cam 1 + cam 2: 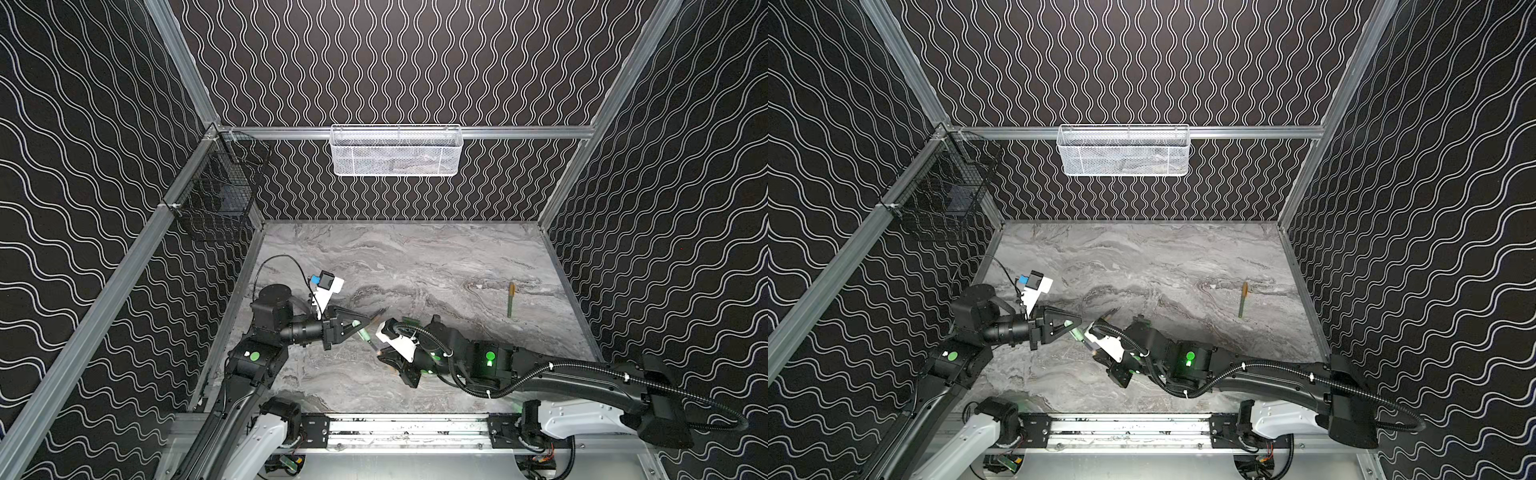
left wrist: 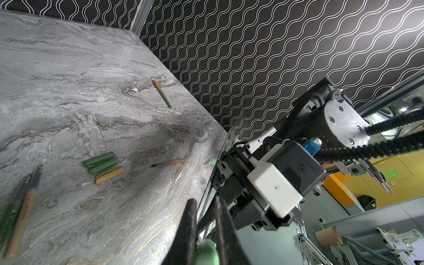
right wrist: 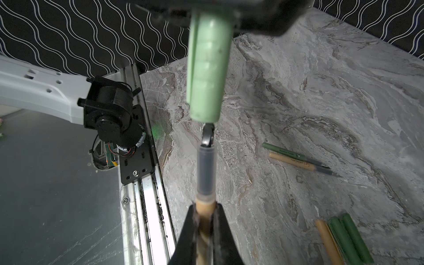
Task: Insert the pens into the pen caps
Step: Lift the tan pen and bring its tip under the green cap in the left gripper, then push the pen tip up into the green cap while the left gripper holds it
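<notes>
Nearest the lens are the arms, left arm (image 1: 224, 415) and right arm (image 1: 590, 374). Both reach in off the rail (image 1: 407, 428) and meet low over the front of the desk (image 1: 415, 257). The left hand (image 2: 205, 203) is clenched on a pale green cap (image 3: 207, 68), mouth pointing at the other arm. The right hand (image 3: 205, 207) is clamped on a tan pen (image 3: 205, 169) by the barrel, grey end forward. In the right wrist view the nib (image 3: 207, 133) sits right at the cap's mouth, and I can't tell if it's in yet.

So I'd call this the insertion step, just starting. Next move, I reckon, is to push straight along the pen's axis with both grips tight till it seats. It looks roughly lined up.

As for room, we're working near the desk's front edge, with the rail close by. Two loose pens (image 3: 298, 160) lie just past the left hand, and three spare caps (image 3: 344, 241) sit beyond the right wrist. A stray pen (image 2: 169, 163) lies nearer the desk's edge, and a capped-looking pen (image 1: 510, 299) is well off right. The middle and back of the desk are bare.
</notes>
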{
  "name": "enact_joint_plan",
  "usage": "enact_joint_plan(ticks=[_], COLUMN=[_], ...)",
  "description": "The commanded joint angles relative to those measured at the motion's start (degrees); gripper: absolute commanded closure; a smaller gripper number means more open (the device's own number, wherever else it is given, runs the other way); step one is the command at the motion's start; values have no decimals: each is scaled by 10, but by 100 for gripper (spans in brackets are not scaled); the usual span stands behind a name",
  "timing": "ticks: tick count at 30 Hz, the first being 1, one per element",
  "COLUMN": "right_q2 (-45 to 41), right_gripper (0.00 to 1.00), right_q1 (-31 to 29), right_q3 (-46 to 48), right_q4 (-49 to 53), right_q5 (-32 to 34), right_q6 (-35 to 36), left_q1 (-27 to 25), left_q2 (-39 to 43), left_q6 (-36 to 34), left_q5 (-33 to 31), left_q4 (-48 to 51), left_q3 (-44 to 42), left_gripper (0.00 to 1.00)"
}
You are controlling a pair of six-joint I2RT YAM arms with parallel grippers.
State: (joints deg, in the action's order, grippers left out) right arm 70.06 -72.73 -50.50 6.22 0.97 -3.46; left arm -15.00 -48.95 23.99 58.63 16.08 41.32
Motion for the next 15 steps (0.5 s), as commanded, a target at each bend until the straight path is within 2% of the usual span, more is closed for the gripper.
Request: enact_joint_plan(ticks=[1,15], right_q2=[-6,-9], right_gripper=[98,98], right_q1=[-1,-1], right_q3=[5,-4], right_q4=[-8,-9], right_q5=[1,-12], right_q6=[-6,4], left_q1=[3,6], left_q2=[-1,-4], left_q6=[-5,-4], left_q5=[-9,-12], left_q4=[-4,-4], left_q3=[5,4], left_gripper=[100,100])
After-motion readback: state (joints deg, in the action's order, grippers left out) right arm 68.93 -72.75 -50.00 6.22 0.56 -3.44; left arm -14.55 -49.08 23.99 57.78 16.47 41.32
